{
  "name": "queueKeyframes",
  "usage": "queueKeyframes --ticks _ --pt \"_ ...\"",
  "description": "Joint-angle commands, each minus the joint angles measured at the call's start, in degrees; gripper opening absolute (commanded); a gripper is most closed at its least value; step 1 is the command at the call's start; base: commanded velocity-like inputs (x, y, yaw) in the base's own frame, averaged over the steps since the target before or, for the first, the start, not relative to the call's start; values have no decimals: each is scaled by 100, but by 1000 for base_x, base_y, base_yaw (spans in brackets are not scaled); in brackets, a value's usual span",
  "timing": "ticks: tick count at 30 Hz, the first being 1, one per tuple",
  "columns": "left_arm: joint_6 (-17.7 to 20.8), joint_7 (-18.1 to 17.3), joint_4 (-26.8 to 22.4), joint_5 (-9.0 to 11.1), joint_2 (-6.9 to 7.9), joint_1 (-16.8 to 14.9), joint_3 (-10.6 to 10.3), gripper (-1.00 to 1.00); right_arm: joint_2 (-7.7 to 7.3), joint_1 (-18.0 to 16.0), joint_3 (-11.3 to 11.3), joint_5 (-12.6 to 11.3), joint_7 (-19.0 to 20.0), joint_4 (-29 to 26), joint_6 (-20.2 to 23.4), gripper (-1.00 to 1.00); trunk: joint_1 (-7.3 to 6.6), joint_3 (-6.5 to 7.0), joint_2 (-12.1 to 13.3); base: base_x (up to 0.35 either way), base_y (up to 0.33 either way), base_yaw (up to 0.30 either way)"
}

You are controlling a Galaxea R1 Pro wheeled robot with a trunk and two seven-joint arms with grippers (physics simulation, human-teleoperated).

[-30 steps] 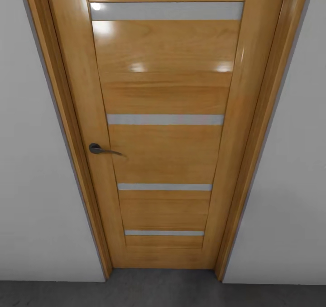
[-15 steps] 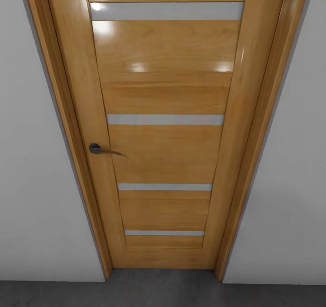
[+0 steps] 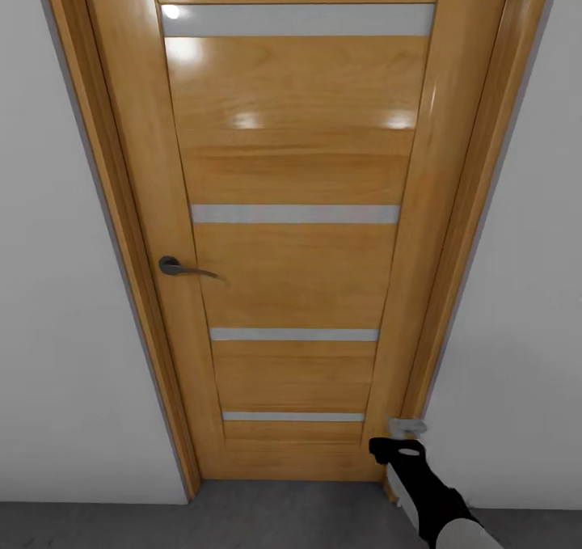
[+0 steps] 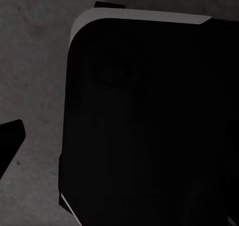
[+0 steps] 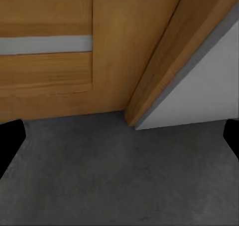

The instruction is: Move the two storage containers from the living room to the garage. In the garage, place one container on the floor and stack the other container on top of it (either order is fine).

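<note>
The two storage containers are out of view. I face a shut orange-brown wooden door (image 3: 295, 274) with grey glass strips and a dark lever handle (image 3: 182, 268). My right gripper (image 3: 406, 434) rises at the lower right, in front of the door's right frame post, low above the dark grey floor (image 3: 283, 517). In the right wrist view its black fingertips (image 5: 10, 141) sit far apart at the picture's edges, open, with nothing between them. In the left wrist view, one black fingertip (image 4: 11, 138) stands beside a dark rounded part of the robot (image 4: 144, 126) over grey floor.
White walls (image 3: 65, 331) flank the door on both sides. The door frame's right post (image 5: 169, 71) meets the floor just ahead of the right gripper. A narrow strip of grey floor lies between me and the door.
My right arm has come up into the head view at the lower right. The door and the camera have not moved.
</note>
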Motion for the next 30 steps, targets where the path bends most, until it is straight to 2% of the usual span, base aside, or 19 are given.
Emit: queueKeyframes --ticks 1,2,3,4,6,9,11,14,17,30 --pt "-3 3 -5 44 -2 0 28 100 101 -85 -5 78 -9 -8 38 100 0 -6 -3 0 0 0" --pt "-3 3 -6 44 -2 1 28 100 294 -235 30 223 -13 -5 44 100 0 -6 -3 0 0 0" --pt "-3 3 -7 44 -2 2 28 100 392 -305 52 301 -14 -3 46 100 0 -6 -3 0 0 0" --pt "-3 3 -8 44 -2 2 28 100 582 -416 100 461 -16 -2 46 100 0 -6 -3 0 0 0" --pt "-3 3 -8 44 -2 3 28 100 748 -489 150 621 -17 -2 46 100 0 -6 -3 0 0 0" --pt "-3 3 -9 44 -2 2 28 100 771 -577 334 946 -19 -54 28 100 0 -6 -3 0 0 0" --pt "-3 3 -9 44 -2 1 28 100 771 -592 450 1016 -17 -92 12 100 0 -6 -3 0 0 0" --pt "-3 3 -9 44 -2 2 28 100 771 -610 741 1078 -13 -175 -128 100 0 -6 -3 0 0 0" --pt "-3 3 -9 44 -1 3 28 100 771 -615 863 1091 -9 -201 -291 100 0 -6 -3 0 0 0" --pt "-3 3 -9 44 6 -1 28 100 771 -619 973 1109 42 -226 -384 100 0 -6 -3 0 0 0"
